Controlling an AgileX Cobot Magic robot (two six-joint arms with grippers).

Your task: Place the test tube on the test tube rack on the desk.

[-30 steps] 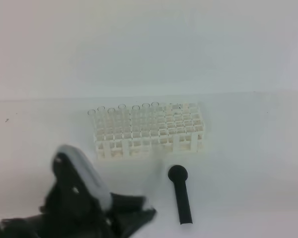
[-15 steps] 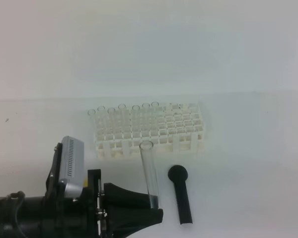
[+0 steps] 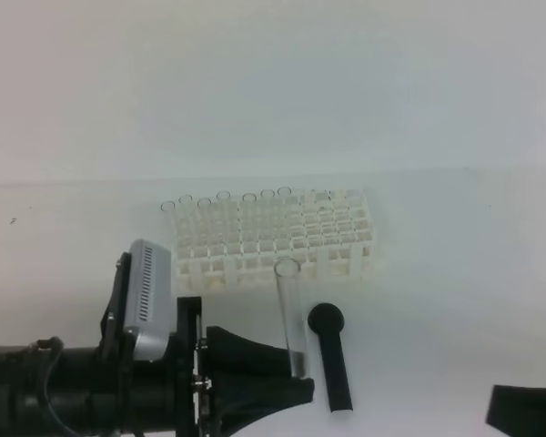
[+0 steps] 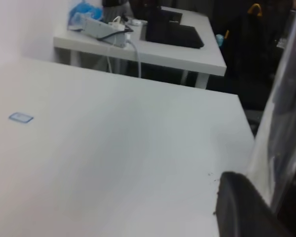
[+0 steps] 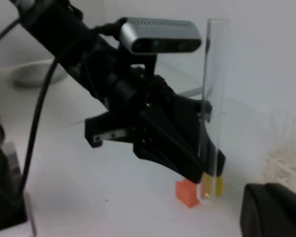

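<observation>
While the left jaws [image 3: 296, 378] are gripping the test tube [image 3: 289, 314] upright near its bottom, just short of the rack [image 3: 282, 241] on the desk [image 3: 437, 300], transport is proceeding; insertion is requiring alignment over a free hole.

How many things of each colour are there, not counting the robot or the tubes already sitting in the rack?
See-through: 1, the slender glass test tube in the left claw
White: 1, the plastic lattice test tube rack
Black: 1, the stick with a round head
Orange: 1, the small block
Yellow: 1, the small block
Total: 5
</observation>
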